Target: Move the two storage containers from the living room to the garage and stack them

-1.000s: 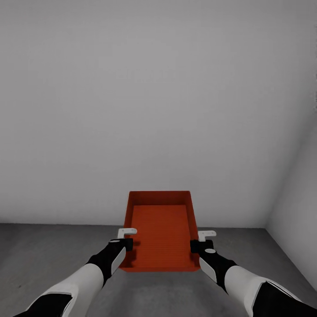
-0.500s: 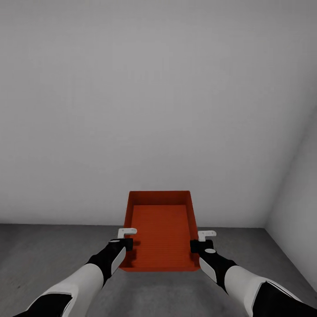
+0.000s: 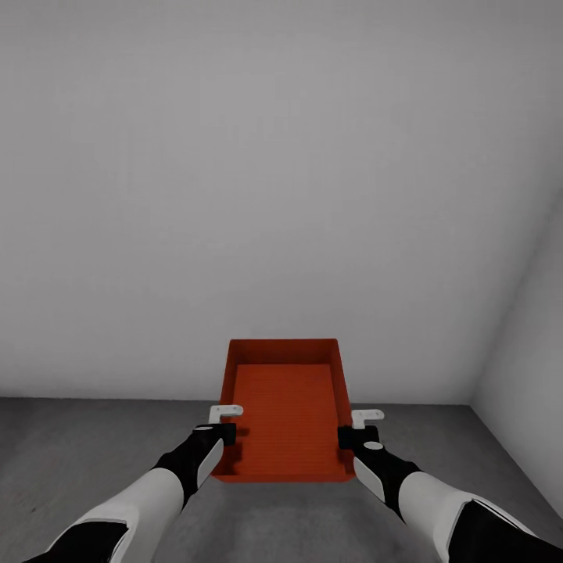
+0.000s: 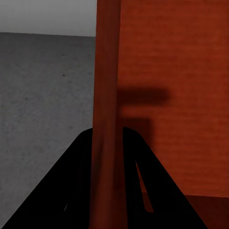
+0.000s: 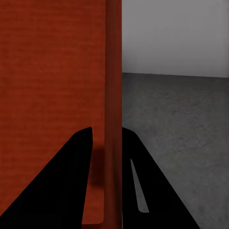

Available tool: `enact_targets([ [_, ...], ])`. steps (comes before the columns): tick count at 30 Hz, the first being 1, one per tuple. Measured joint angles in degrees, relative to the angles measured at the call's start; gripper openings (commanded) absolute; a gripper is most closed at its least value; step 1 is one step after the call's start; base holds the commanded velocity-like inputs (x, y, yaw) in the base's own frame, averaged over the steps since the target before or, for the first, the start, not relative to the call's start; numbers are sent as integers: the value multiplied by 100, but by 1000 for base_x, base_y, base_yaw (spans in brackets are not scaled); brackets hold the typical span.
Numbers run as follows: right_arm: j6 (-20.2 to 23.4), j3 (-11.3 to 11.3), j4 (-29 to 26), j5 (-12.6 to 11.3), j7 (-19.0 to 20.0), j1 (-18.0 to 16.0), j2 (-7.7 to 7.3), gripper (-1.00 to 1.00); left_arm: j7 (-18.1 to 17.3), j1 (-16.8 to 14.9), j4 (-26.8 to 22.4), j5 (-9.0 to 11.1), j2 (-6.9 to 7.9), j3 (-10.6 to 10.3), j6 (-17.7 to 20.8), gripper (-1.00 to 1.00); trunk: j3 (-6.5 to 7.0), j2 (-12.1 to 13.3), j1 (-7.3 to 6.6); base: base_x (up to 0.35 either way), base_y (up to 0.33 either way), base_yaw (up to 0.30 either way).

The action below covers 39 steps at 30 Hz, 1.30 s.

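Note:
One orange-red storage container [image 3: 285,410], an open ribbed bin, hangs in front of me between both arms, above the dark concrete garage floor [image 3: 78,446]. My left gripper [image 3: 226,432] is shut on the bin's left wall [image 4: 107,95], one black finger on each side of it. On the opposite wall [image 5: 113,95] my right gripper [image 3: 348,435] is shut the same way. The bin is level and empty inside.
A plain grey-white wall [image 3: 274,180] stands straight ahead, close behind the bin. It meets a second wall [image 3: 532,367] in a corner at the right. Bare concrete floor spreads to the left and under my arms.

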Motion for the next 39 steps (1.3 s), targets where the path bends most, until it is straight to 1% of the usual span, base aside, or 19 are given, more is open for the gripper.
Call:
enact_targets([
  [13, 12, 34, -29, -31, 10, 0, -32, -100, 41, -1, -5, 30, -21, -23, 7, -100, 0, 0, 0, 0, 0, 0],
  [16, 4, 5, 14, -10, 3, 0, 8, -100, 11, 0, 0, 29, 4, -26, 18, -100, -54, -119, 66, 0, 0, 0],
  [26, 3, -6, 34, -6, 1, -1, 24, -100, -9, 0, -1, 6, 13, -9, 29, -100, -237, -521, 286, 0, 0, 0],
  [39, 10, -10, 27, -2, 0, 0, 21, -100, -9, 0, 1, 6, 11, -8, 29, -100, -577, -1044, 572, 0, 0, 0],
])
